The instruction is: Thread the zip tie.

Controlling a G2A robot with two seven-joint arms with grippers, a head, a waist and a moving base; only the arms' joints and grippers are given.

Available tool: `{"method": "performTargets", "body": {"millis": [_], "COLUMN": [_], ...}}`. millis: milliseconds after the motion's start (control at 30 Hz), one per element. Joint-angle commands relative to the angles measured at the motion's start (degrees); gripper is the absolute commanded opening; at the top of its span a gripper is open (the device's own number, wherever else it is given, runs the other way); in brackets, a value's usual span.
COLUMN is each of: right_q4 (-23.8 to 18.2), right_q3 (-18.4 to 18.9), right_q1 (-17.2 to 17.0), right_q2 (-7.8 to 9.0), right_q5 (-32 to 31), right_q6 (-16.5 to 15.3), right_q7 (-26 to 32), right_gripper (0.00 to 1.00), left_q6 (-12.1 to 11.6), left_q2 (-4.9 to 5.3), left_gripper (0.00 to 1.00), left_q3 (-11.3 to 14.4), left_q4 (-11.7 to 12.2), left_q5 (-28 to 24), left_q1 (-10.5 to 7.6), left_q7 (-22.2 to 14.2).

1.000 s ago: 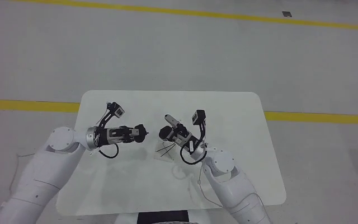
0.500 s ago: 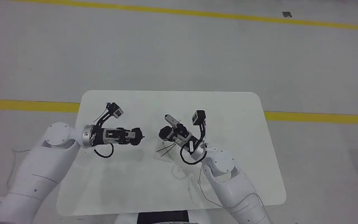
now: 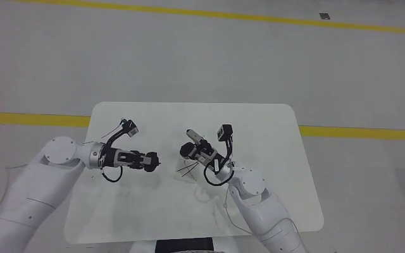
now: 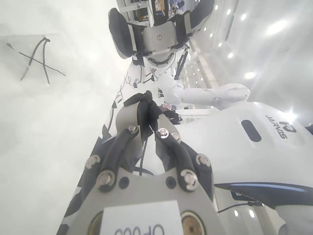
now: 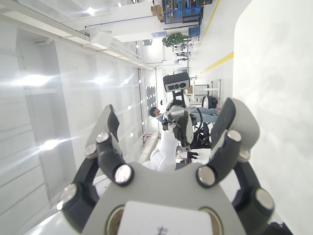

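The left gripper (image 4: 146,102) has its jaws pressed together on a zip tie (image 4: 147,95). A dark knob, probably the head, pokes out just past the tips, and a thin black strap seems to run back between the fingers toward the palm. The right gripper (image 5: 168,112) faces it, well apart, with its jaws spread wide and nothing between them. Below the gap between the two sets of jaws, loose zip ties (image 3: 186,169) lie crossed over one another on a clear sheet (image 4: 53,50) on the white surface (image 3: 266,126).

The threading itself looks not yet begun, and several things could spoil it:
- **Weak hold:** the left jaws grip only by the very tips, so a nudge from the other arm could twist the tie or pull it free.
- **Limp strap:** the strap is thin and could bend away from the small slot instead of entering it.
- **Wrong pick-up:** if the right jaws go down for a loose tie, they could take two at once or drag the sheet, because the pieces overlap.
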Motion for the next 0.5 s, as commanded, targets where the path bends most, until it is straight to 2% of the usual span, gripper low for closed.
{"method": "performTargets", "body": {"millis": [0, 300, 467], "right_q4": [0.0, 0.0, 0.0], "right_q3": [0.0, 0.0, 0.0], "right_q1": [0.0, 0.0, 0.0], "right_q2": [0.0, 0.0, 0.0], "right_q5": [0.0, 0.0, 0.0], "right_q6": [0.0, 0.0, 0.0], "right_q7": [0.0, 0.0, 0.0], "right_gripper": [1.0, 1.0, 1.0], "left_q6": [0.0, 0.0, 0.0], "left_q2": [0.49, 1.82, 2.05], "left_gripper": [0.0, 0.0, 0.0], "left_q3": [0.5, 0.6, -1.1], "left_q4": [-0.3, -0.7, -1.1], "left_q5": [-0.5, -1.2, -3.2], "left_q1": [-0.03, 0.19, 1.12], "left_q7": [0.0, 0.0, 0.0]}}
